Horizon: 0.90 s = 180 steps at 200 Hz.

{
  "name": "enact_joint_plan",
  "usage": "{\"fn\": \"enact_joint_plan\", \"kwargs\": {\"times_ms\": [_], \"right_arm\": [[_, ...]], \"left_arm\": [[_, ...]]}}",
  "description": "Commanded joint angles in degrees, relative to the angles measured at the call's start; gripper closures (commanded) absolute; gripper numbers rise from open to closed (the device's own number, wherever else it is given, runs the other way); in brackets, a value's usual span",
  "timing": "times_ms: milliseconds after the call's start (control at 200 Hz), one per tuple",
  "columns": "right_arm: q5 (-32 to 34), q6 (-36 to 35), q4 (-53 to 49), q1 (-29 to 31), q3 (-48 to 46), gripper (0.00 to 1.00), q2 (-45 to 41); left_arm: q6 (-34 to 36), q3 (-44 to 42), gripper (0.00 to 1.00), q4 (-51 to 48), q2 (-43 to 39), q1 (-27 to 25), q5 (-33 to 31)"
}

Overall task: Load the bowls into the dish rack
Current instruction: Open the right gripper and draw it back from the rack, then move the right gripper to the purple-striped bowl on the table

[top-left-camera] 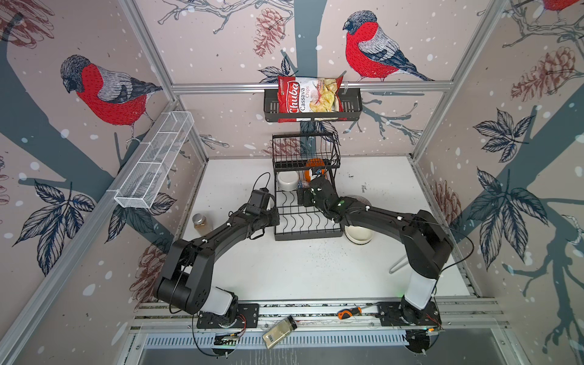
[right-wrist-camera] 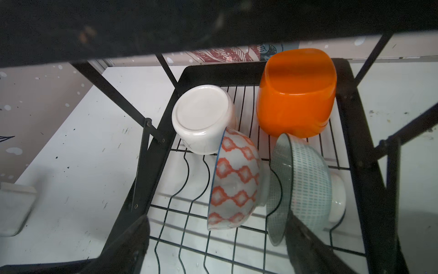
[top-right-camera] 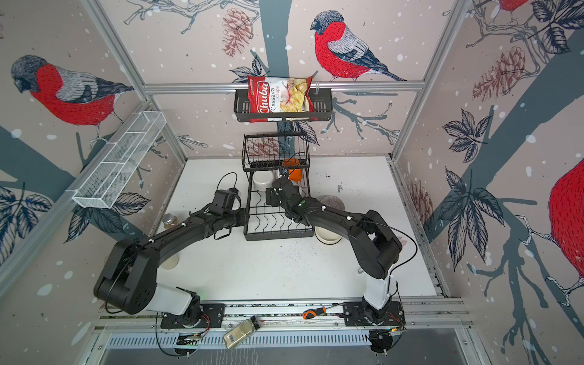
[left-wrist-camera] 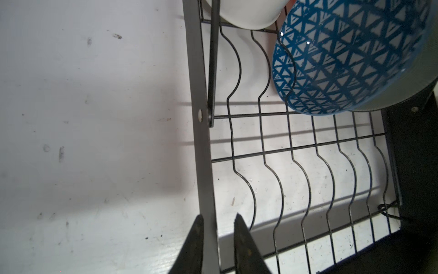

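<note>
The black dish rack [top-left-camera: 308, 236] stands mid-table. On its lower grid [right-wrist-camera: 239, 111] lie an upturned white bowl [right-wrist-camera: 201, 118] and an upturned orange bowl [right-wrist-camera: 296, 95]. A red-patterned bowl [right-wrist-camera: 237, 180] and a mint-green bowl [right-wrist-camera: 308, 180] stand on edge in the wavy slots. My right gripper [right-wrist-camera: 217, 215] hovers open over them, one finger beside the green bowl's rim. My left gripper [left-wrist-camera: 219, 215] straddles the rack's side bar [left-wrist-camera: 201, 142], slightly open, with a gap on one side. A blue-triangle bowl face [left-wrist-camera: 343, 59] leans in the slots. On the table sit a white bowl [top-left-camera: 358, 235] and a striped bowl [top-right-camera: 331, 202].
A jar [top-left-camera: 199, 220] stands left of the rack near my left arm. The wall shelf holds a chips bag [top-left-camera: 311, 96]. A white mesh trough [top-left-camera: 155, 161] hangs on the left wall. A screwdriver [top-left-camera: 349, 312] and a small bottle [top-left-camera: 279, 331] lie on the front rail.
</note>
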Motion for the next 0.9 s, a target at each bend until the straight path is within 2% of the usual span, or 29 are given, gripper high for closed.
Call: {"fn": "enact_joint_plan", "kwargs": {"times_ms": [0, 175, 295, 410, 605, 895], "right_arm": [[1.6, -0.3, -0.6, 0.2, -1.4, 0.11, -1.9], [3.1, -0.2, -2.1, 0.1, -3.7, 0.11, -4.5], [4.3, 0.1, -4.2, -0.2, -4.7, 0.11, -6.2], [4.7, 0.7, -5.8, -0.9, -6.3, 0.10, -8.1], [4.0, 1.8, -7.8, -3.0, -8.7, 0.09, -11.5], [2.5, 3.1, -9.0, -6.4, -11.9, 0.08, -16.0]], "left_arm": [[0.6, 0.7, 0.69, -0.4, -0.7, 0.0, -0.6], [0.8, 1.3, 0.51, -1.5, -2.0, 0.0, -1.6], [0.9, 1.5, 0.33, -2.7, -3.2, 0.0, -2.8], [0.7, 1.8, 0.25, -3.5, -4.9, 0.1, -3.5], [0.6, 1.8, 0.20, -3.9, -9.1, -0.2, -2.5], [-0.2, 3.1, 0.20, -3.4, -12.9, -3.0, 1.1]]}}
